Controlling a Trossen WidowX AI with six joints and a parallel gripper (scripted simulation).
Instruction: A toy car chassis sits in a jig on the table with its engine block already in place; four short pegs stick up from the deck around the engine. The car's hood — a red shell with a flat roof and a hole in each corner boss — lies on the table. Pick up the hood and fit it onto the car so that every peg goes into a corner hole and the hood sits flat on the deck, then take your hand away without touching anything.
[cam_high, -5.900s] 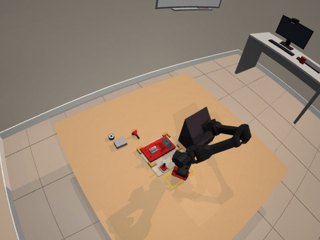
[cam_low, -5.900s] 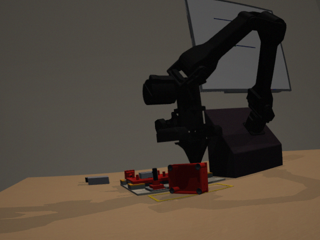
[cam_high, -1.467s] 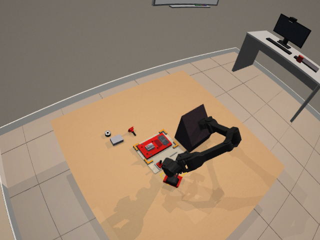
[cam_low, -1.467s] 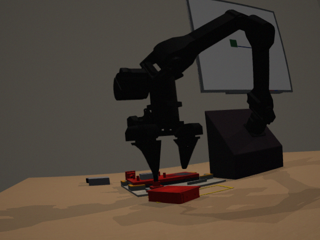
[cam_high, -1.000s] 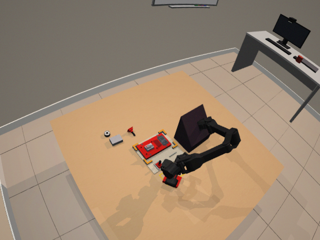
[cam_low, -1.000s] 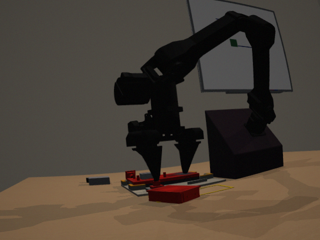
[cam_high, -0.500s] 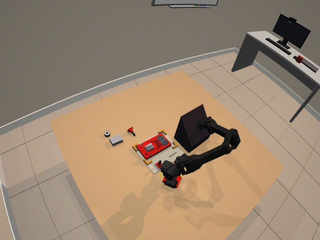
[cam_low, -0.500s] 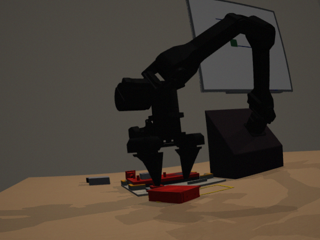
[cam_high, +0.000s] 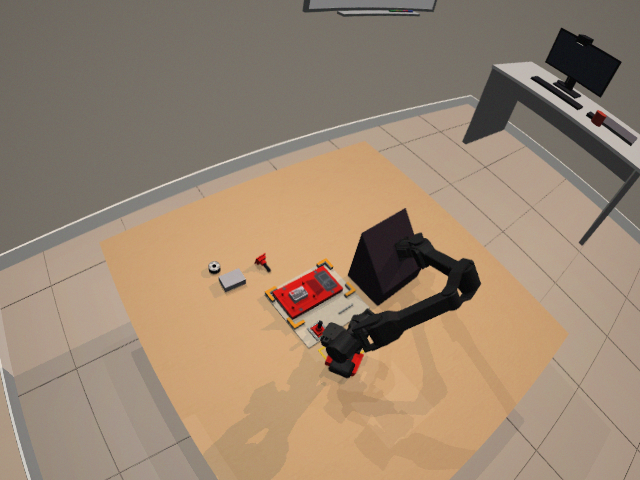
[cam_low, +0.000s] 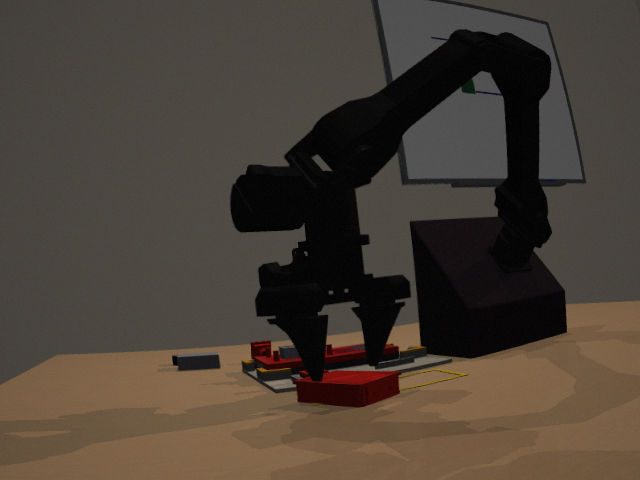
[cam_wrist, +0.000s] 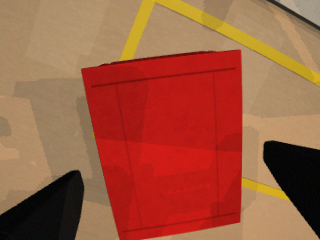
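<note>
The red hood (cam_high: 357, 364) (cam_low: 348, 390) (cam_wrist: 170, 120) lies roof up on the table, turned relative to a yellow outline (cam_low: 439, 369) (cam_wrist: 135, 35) and partly over it. My gripper (cam_high: 342, 367) (cam_low: 345, 373) (cam_wrist: 175, 165) is open and points down over the hood, one finger towards each long side. In the wrist view gaps show between hood and fingers; the tips are near roof height. The red chassis (cam_high: 305, 304) (cam_low: 302, 364) sits in the jig, between orange corner stops (cam_high: 295, 323). Its engine block (cam_high: 298, 293) (cam_low: 289, 351) is in place, with pegs around it.
A small red part with a black post (cam_high: 318, 329) stands on the jig plate (cam_high: 330, 320) near my gripper. A grey block (cam_high: 232, 279), a wheel (cam_high: 214, 267) and a red-and-black part (cam_high: 261, 259) lie beyond the chassis. A dark wedge (cam_high: 382, 263) bears the arm.
</note>
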